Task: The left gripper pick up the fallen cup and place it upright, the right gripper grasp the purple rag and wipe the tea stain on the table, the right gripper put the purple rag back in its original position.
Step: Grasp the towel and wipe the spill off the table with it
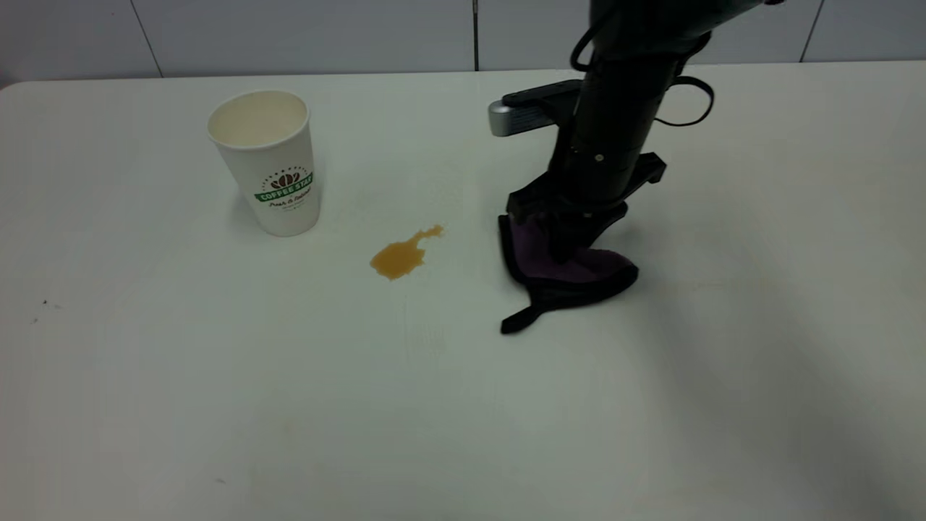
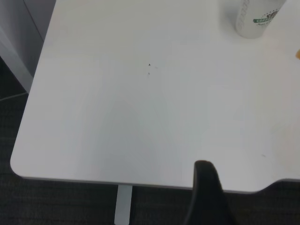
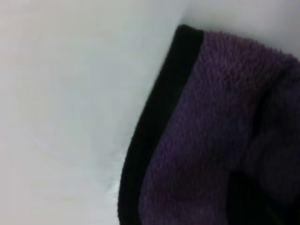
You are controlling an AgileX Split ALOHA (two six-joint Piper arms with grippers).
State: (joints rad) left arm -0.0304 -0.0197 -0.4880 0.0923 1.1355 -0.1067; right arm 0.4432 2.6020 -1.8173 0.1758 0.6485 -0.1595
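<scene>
The paper cup [image 1: 266, 161] stands upright on the off-white table [image 1: 217, 405], toward the far left of the exterior view, its mouth open upward and its green "COFFEE STAR" band and bean logo facing the camera. To its right and a little nearer the camera lies the tea stain [image 1: 402, 255], an amber blotch with a thin tail pointing up and to the right; it is apart from the cup and apart from the rag.

The right end effector [image 1: 568, 242] reaches straight down from its black arm onto the purple rag [image 1: 571, 271], which sits to the right of the stain. The cloth is bunched and lifted on its left side around the fingers, so the end effector appears closed on the rag, with the rag's lower edge touching the table. The black loop tab [image 1: 519, 320] trails out on the table toward the camera. The right wrist view shows the purple terry surface [image 3: 220, 131] and its black edging [image 3: 154, 122] close up against the white table [image 3: 61, 108].

The left end effector is out of the exterior view. In the left wrist view both black fingers show at the near table edge, apart, so the end effector is open; the cup [image 2: 258, 18] stands far from it, and a tiny black speck [image 2: 149, 65] marks the table [image 2: 117, 131] between them.
</scene>
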